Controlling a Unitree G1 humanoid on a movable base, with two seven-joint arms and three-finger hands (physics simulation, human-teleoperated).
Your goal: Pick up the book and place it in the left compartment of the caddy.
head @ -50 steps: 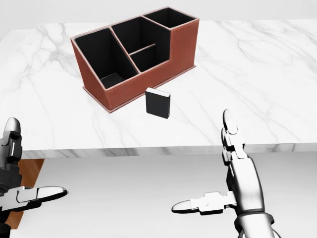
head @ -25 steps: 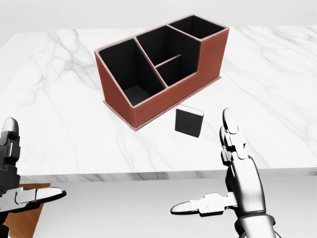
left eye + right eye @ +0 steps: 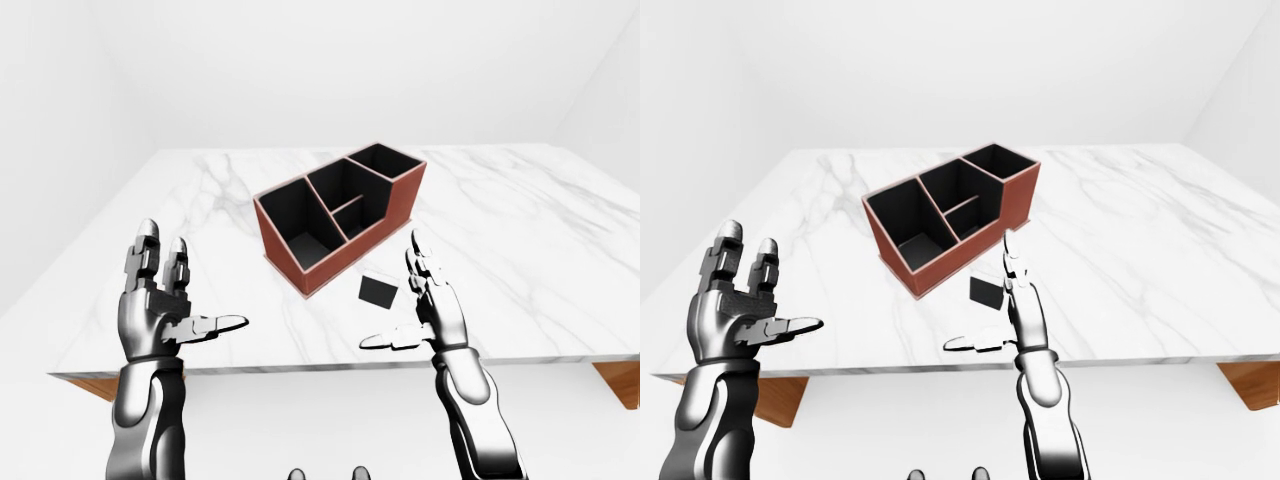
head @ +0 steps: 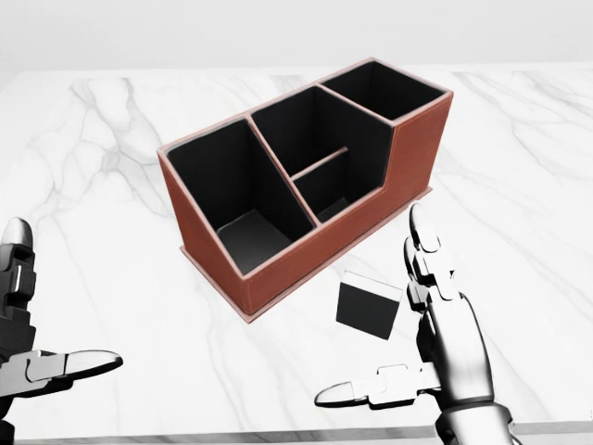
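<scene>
We see a white marble table [image 3: 520,230] with grey veins filling mid-frame, plain white walls behind, and wooden legs [image 3: 618,380] at lower corners.

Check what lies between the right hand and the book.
Nothing: in the head view only bare marble table separates the open right hand from the small black book standing just left of its fingers.

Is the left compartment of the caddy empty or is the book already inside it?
Empty. The left compartment shows only its bare dark floor, and the book stands on the marble table beside the caddy.
</scene>
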